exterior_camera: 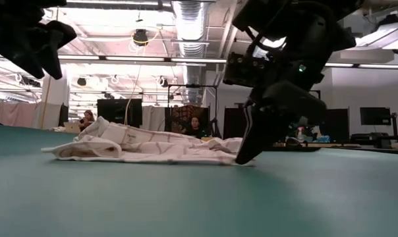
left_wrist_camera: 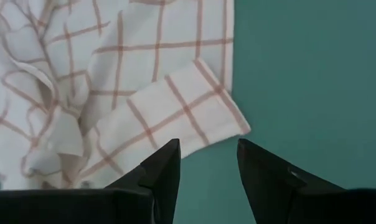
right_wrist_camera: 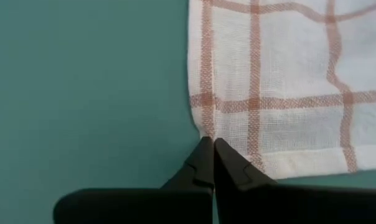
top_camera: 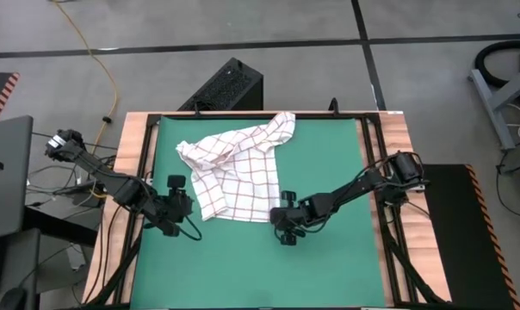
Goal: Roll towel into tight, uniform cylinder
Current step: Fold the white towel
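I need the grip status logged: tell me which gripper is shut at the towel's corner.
The right gripper, fingers shut at the towel's near corner; the left gripper is open beside the other corner.

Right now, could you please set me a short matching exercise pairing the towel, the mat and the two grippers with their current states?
Things:
1. towel
2. green mat
3. left gripper
4. right gripper

States:
A. fingers shut on a cloth corner
B. fingers open, just short of the cloth
C. crumpled, not yet rolled
D. lying flat under everything

Pairs: 1-C, 2-D, 3-B, 4-A
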Robot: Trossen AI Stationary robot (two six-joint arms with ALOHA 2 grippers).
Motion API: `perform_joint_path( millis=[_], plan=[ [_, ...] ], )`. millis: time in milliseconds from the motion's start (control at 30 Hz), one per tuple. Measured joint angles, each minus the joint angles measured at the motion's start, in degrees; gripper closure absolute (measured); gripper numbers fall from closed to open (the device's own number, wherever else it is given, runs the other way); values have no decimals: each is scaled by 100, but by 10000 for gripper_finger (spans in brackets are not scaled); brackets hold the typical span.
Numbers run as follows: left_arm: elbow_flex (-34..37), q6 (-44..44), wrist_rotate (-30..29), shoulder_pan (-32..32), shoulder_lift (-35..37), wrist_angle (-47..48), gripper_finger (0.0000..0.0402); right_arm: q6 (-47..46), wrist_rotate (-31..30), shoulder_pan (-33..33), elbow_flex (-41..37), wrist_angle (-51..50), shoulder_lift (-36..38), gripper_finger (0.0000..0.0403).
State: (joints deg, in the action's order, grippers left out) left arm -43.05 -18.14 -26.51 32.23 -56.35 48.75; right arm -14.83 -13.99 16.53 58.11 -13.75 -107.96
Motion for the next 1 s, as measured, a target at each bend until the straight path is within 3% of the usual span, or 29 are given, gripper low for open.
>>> perform_joint_path(
  millis=[233,433,567,667,1000],
  plan=[
    [373,676,-419,2,-400,-1077,253,-664,-287,476,-26,-348,344,397],
    [570,949,-379,89,-1339,-1538,250,-1234,-569,848,-28,-877,469,399],
    [567,1101,-103,159,-1919,-2563,244,-1508,-610,946,-41,-951,474,400],
    [566,1363,140,298,-2341,-3116,240,-1522,-646,993,-46,-974,472,400],
    [566,1628,-355,415,-3260,-3758,236,-1532,-663,1008,-46,-965,474,400]
  ],
)
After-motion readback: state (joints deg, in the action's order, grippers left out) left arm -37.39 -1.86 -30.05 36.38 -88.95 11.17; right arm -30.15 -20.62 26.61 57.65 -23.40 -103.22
